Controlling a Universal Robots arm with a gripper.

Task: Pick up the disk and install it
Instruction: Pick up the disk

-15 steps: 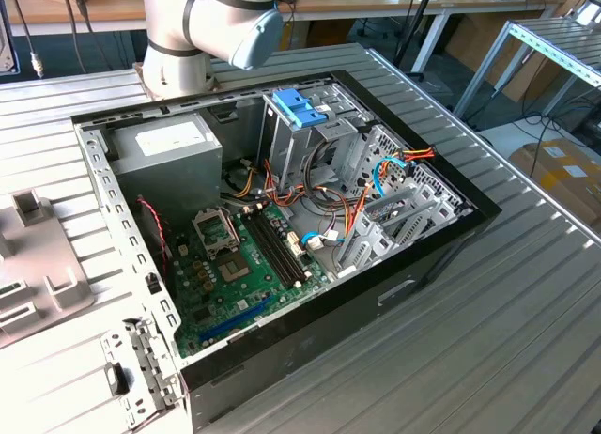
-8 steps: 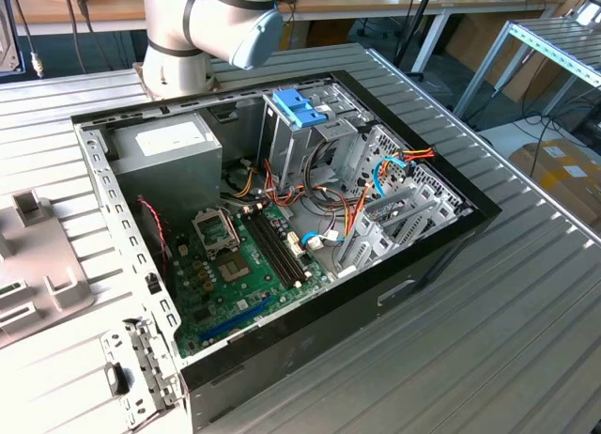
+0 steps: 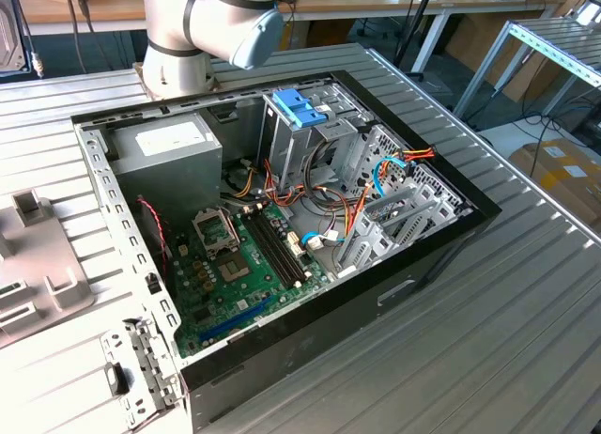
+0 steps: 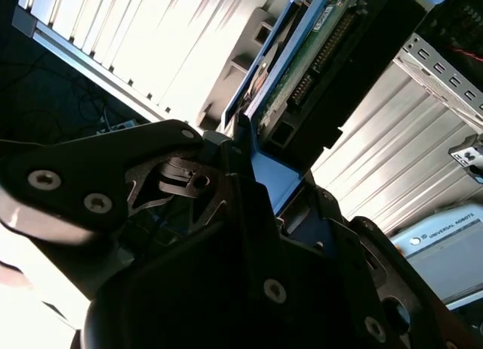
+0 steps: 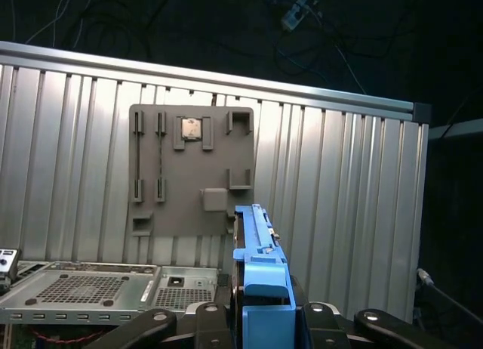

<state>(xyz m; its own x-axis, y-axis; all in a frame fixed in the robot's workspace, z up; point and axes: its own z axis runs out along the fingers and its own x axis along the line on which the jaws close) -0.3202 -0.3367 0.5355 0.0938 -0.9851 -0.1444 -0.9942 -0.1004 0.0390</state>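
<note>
Pickup is done: the gripper has its fingers clamped on the blue-railed disk, held off the worktop. Installation remains: the disk is outside the open computer case, not in its drive cage.

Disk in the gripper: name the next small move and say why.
Probably carry the disk toward the drive cage in the open computer case. In the first wrist view the gripper looks shut on the disk, whose blue rail stands up from it, so the pick seems done; the disk is not yet in the case.
</note>
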